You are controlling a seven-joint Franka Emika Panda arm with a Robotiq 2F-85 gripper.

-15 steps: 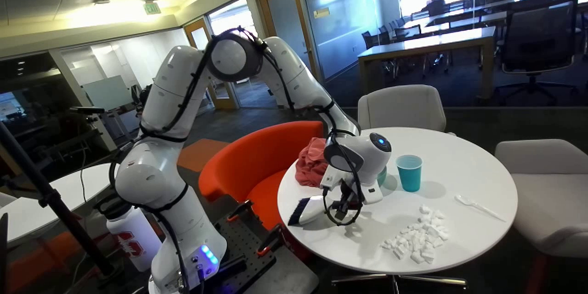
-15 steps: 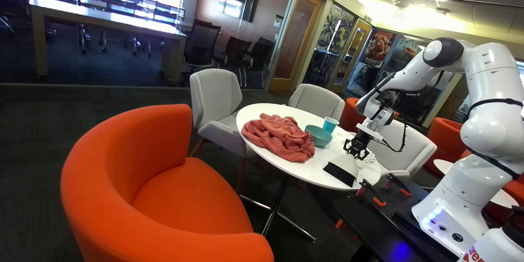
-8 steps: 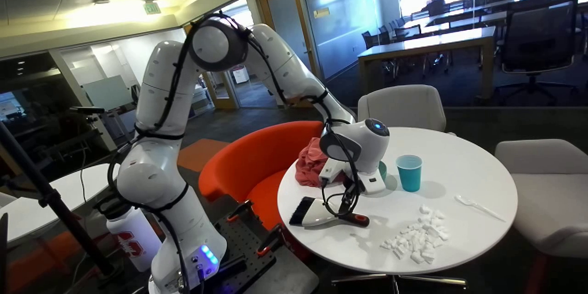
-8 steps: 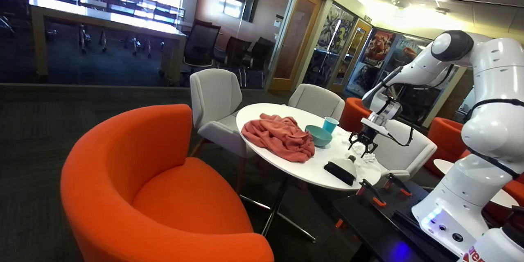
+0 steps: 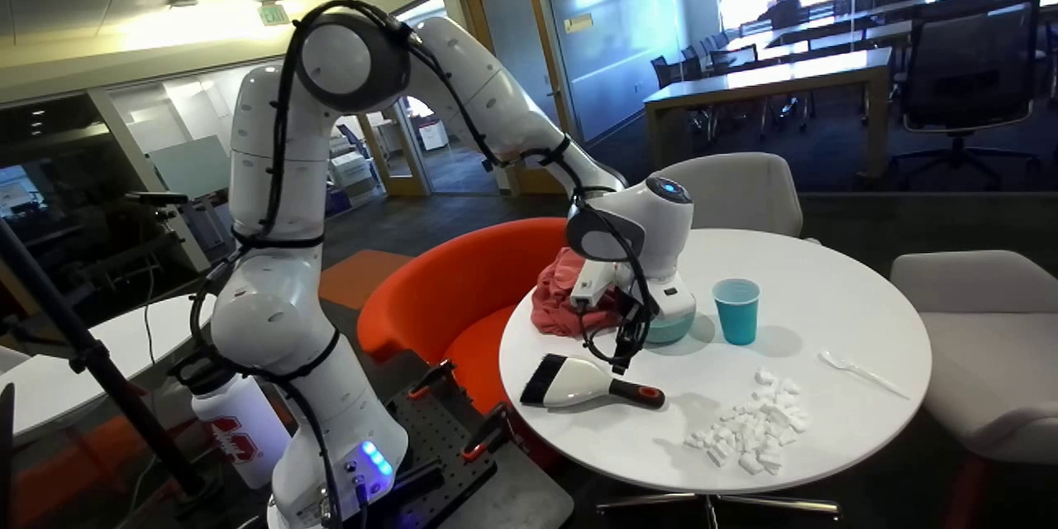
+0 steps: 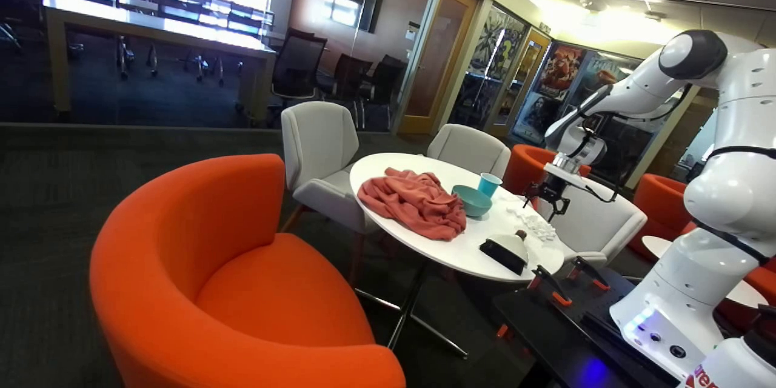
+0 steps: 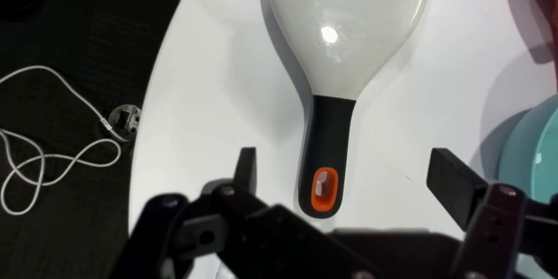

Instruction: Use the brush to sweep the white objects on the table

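Wrist view: my gripper point(image 7: 346, 172) is spread wide, pads point(image 7: 455, 185) well apart, gripping nothing. Brush point(image 7: 335, 87) is below me, flat on the round white table point(image 5: 835, 289); its black handle point(image 7: 329, 139), orange-rimmed hole at the end, shows between my fingertips in that view. Both exterior views put me up off the tabletop, clear of the brush. Bristles point(image 5: 541, 380) sit just beside the table edge, handle pointing inward. White chunks point(image 5: 756, 426) lie in a loose heap near the handle's end, apart from it, a few bits strung out from the main pile. White plastic spoon point(image 5: 862, 373) lies near the heap, not touching it. Turquoise cup point(image 5: 738, 321) stands upright on the same tabletop. Teal bowl point(image 6: 473, 202) sits between cup and crumpled red cloth point(image 6: 418, 203) in an exterior view; can't tell whether bowl and cloth touch. Wrist view catches just part of the bowl and cloth at the right border. White cable point(image 7: 106, 124) lies looped on the floor point(image 7: 65, 244) past the table edge.
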